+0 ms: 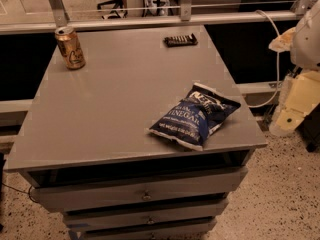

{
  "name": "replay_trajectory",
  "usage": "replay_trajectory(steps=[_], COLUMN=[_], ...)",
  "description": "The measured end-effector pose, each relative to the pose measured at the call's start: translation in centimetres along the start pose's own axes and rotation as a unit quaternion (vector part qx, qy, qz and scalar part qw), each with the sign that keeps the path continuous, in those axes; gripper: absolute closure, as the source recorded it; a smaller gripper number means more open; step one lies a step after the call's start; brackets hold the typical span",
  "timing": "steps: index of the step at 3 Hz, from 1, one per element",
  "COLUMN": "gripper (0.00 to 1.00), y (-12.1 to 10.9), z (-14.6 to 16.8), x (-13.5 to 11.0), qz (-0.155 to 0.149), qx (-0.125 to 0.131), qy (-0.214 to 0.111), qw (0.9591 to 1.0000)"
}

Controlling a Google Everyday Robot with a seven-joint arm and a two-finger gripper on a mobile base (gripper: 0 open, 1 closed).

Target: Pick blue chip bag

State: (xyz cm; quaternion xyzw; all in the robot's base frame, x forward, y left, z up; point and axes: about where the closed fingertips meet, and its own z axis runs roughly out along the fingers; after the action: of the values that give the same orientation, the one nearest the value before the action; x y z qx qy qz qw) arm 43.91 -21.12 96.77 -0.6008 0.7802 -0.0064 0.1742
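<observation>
The blue chip bag (195,115) is a crinkly dark navy bag with white "VINEGAR" lettering. It lies flat near the front right corner of the grey cabinet top (115,94). My gripper (291,111) is a pale yellow piece under the white arm at the right edge of the view. It hangs off the side of the cabinet, to the right of the bag and apart from it. It holds nothing that I can see.
A gold soda can (70,47) stands upright at the back left corner. A small dark ridged object (180,40) lies at the back right. Drawers (145,195) are below the top. A rail and a white cable (276,59) run behind and to the right.
</observation>
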Motion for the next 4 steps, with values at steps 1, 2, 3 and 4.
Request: replay_trajectory(steps=[1,2,3,4], gripper=[0.00,0.00,0.00,0.00], y=[0.7,0.6,0.6,1.6], z=[3.5,7.1,9.6,11.9], x=[-1.7,-4.6,-7.3,-8.6], qz=[0.011,0.014,0.016,0.029], qx=[-0.029,-0.047,-0.059,-0.084], qy=[-0.064,-0.127,-0.176,-0.198], qw=[0.9975,0.9908,0.9825,0.9762])
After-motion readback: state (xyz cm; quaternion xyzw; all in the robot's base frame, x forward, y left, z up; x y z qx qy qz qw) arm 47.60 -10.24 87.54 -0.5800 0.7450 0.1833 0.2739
